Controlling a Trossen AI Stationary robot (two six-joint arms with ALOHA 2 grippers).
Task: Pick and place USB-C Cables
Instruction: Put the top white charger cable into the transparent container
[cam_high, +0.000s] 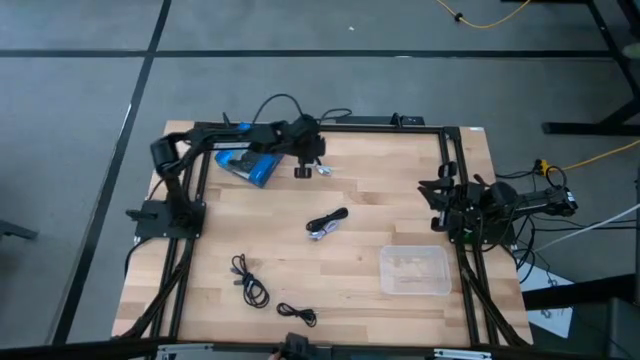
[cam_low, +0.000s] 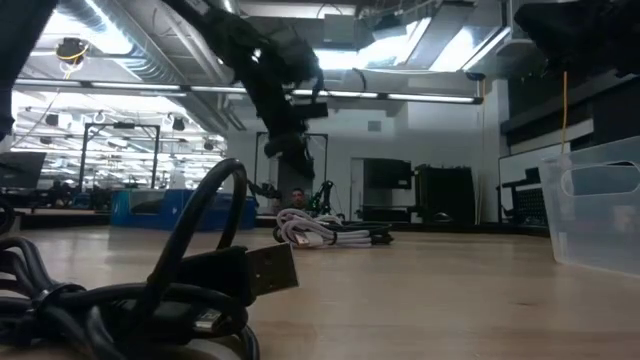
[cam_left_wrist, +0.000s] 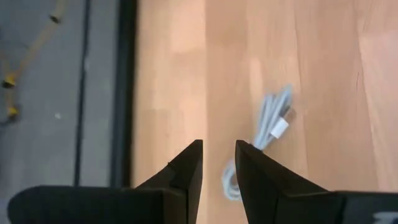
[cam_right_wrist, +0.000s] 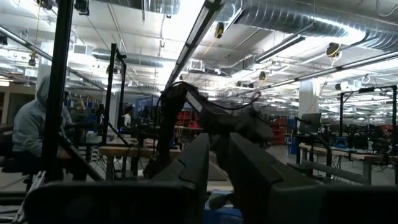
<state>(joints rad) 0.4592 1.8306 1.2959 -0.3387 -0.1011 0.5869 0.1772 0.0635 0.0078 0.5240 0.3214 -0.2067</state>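
Observation:
My left gripper (cam_high: 304, 168) hangs above the table's far middle, part open and empty; it also shows in the low view (cam_low: 290, 150). A silvery-grey USB-C cable (cam_high: 321, 170) lies on the wood just right of it and shows past the fingers in the left wrist view (cam_left_wrist: 268, 127). A bundle of black and silvery cables (cam_high: 327, 222) lies mid-table and also shows in the low view (cam_low: 325, 231). Two black coiled cables (cam_high: 250, 283) (cam_high: 297, 313) lie near the front edge. My right gripper (cam_high: 436, 194) waits at the table's right edge, open and empty (cam_right_wrist: 219, 155).
A blue-and-black package (cam_high: 248, 165) lies left of my left gripper, under that arm. A clear plastic tray (cam_high: 413, 270) stands at the front right and shows in the low view (cam_low: 600, 210). A black frame (cam_high: 440, 128) borders the tabletop. A person sits beyond the table (cam_right_wrist: 37, 124).

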